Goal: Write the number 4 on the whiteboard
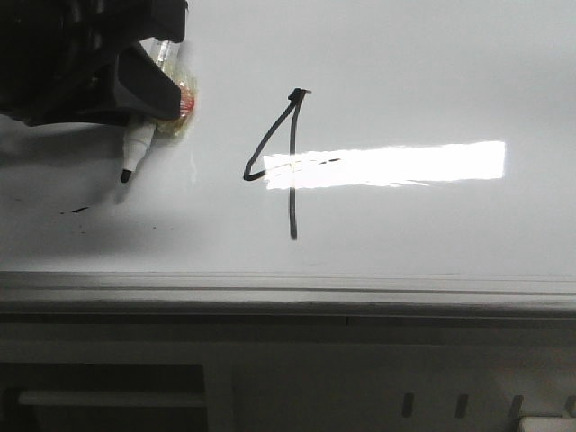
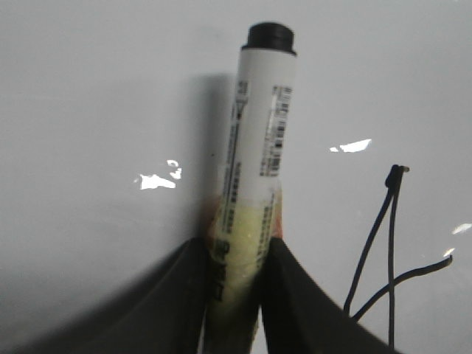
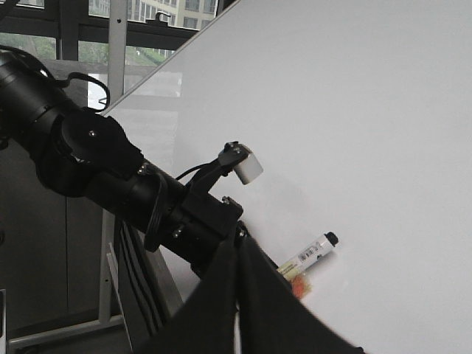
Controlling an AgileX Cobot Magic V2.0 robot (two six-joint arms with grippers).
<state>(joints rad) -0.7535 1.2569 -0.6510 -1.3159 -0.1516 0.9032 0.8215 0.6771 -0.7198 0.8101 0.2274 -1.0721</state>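
Note:
The number 4 (image 1: 292, 189) is drawn in thin black lines near the middle of the whiteboard (image 1: 405, 72). Part of its crossbar is lost in a bright reflection. My left gripper (image 1: 160, 97) is at the board's upper left, shut on a white marker (image 1: 139, 144) with a black tip pointing down at the board, well left of the 4. In the left wrist view the marker (image 2: 258, 147) stands between the fingers of the left gripper (image 2: 237, 273), with the 4 (image 2: 391, 251) beside it. My right gripper (image 3: 236, 295) is shut on nothing, off to the side of the board.
A grey metal rail (image 1: 360, 288) runs along the board's lower edge. Small black smudges (image 1: 76, 210) lie below the marker tip. The left arm (image 3: 88, 155) crosses the right wrist view, with the marker (image 3: 310, 254) beyond it and windows (image 3: 140, 15) behind.

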